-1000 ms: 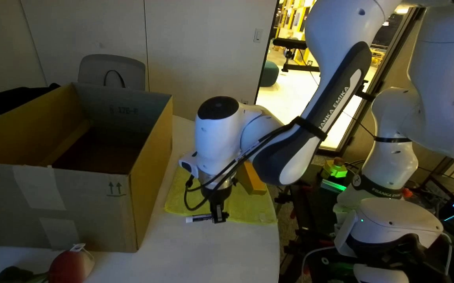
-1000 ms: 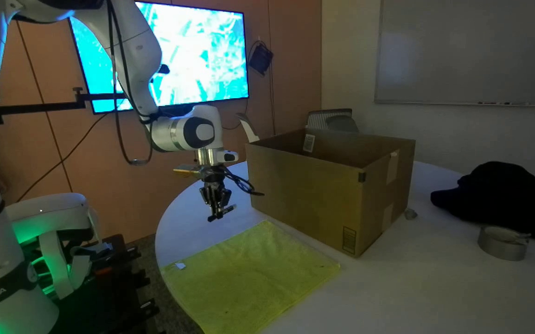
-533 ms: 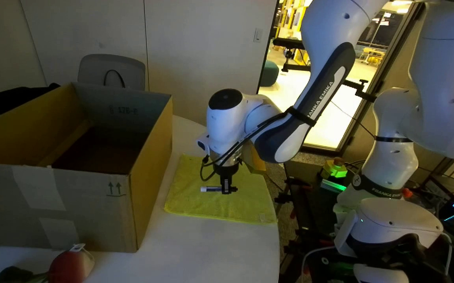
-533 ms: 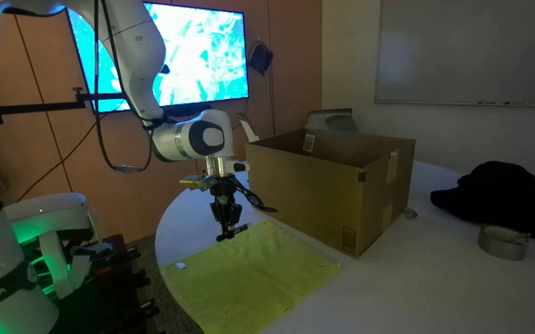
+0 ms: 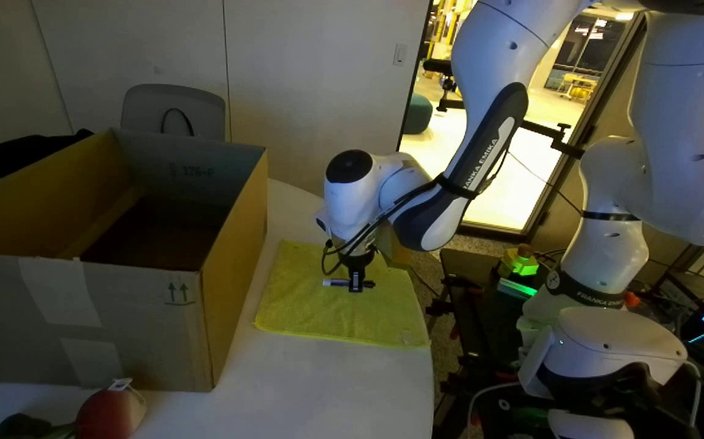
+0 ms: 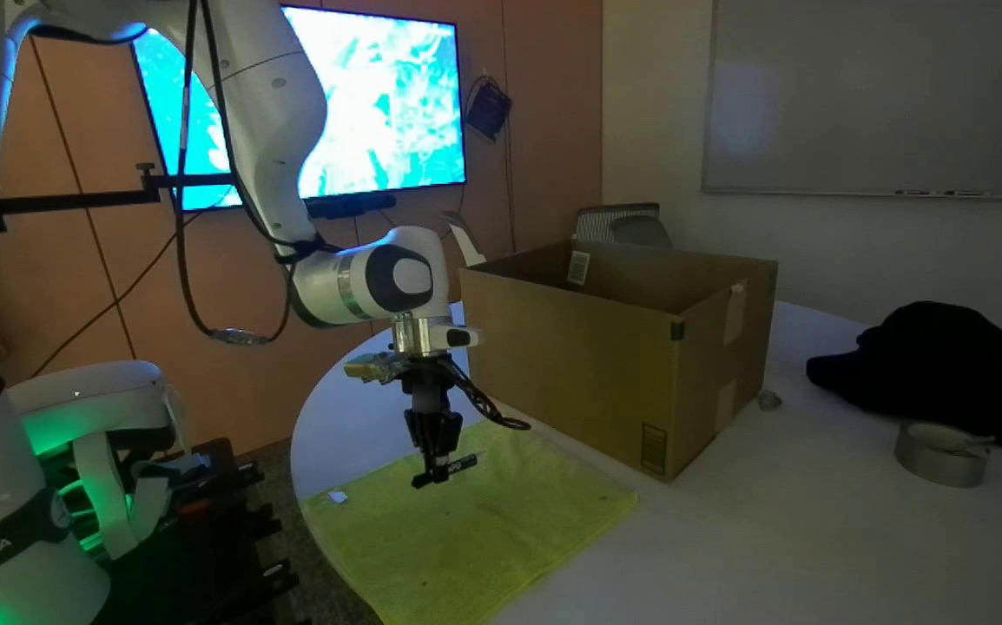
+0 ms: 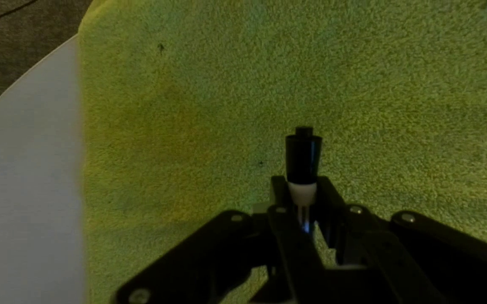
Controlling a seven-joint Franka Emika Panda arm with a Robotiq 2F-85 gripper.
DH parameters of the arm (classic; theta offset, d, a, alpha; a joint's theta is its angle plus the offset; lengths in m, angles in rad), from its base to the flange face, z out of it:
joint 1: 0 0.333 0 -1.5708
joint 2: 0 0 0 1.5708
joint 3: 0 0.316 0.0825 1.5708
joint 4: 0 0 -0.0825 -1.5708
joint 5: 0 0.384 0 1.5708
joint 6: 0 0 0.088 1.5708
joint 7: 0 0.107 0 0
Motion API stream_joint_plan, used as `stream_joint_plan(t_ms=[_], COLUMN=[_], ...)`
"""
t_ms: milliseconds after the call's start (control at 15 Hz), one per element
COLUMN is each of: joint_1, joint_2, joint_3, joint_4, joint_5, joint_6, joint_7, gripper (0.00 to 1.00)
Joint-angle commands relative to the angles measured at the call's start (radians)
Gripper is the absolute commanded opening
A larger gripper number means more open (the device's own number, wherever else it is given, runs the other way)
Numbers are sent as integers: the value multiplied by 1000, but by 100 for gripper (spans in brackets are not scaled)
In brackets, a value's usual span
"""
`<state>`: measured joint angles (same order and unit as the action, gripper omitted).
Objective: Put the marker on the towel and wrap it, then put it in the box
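The marker (image 5: 335, 282) has a black cap and a pale body. It lies roughly level in my gripper (image 5: 356, 286) and shows in an exterior view (image 6: 464, 463). In the wrist view its black cap (image 7: 303, 158) sticks out beyond the fingertips (image 7: 301, 196), which press on it from both sides. The yellow towel (image 5: 309, 314) lies flat and unfolded on the table, and also shows in an exterior view (image 6: 484, 538). My gripper (image 6: 434, 471) holds the marker above the towel; I cannot tell the exact gap. The open cardboard box (image 5: 144, 323) stands beside the towel.
The box (image 6: 570, 373) has tall walls close to the towel. A red and white object (image 5: 110, 413) lies in front of the box. A tape roll (image 6: 942, 456) and a black cloth (image 6: 935, 369) are on the table's far side. The round table's edge (image 7: 28, 74) runs near the towel.
My gripper, with the marker in it, has moved from beyond the towel's edge to over the towel and come lower. The towel and box have not moved.
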<state>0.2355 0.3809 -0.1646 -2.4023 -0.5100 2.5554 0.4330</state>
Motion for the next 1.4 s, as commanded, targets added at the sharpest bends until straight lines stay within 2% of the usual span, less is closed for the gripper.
stream_joint_plan(t_ms=[0, 67, 133, 200, 600, 733, 1000, 1333], joint_1=[9, 9, 11, 11, 20, 21, -4, -38], joint_2=[20, 26, 30, 33, 7, -24, -67, -29], joint_3=[-7, -7, -10, -10, -17, -7, 57, 148], joint_4=[1, 2, 2, 2, -9, -23, -50, -55], joint_5=[-30, -26, -27, -25, -29, -26, 23, 146], joint_6=[8, 5, 4, 4, 2, 12, 78, 167], joint_7=[44, 45, 50, 53, 75, 71, -7, -142], gripper=[8, 32, 46, 51, 99, 100, 100, 100])
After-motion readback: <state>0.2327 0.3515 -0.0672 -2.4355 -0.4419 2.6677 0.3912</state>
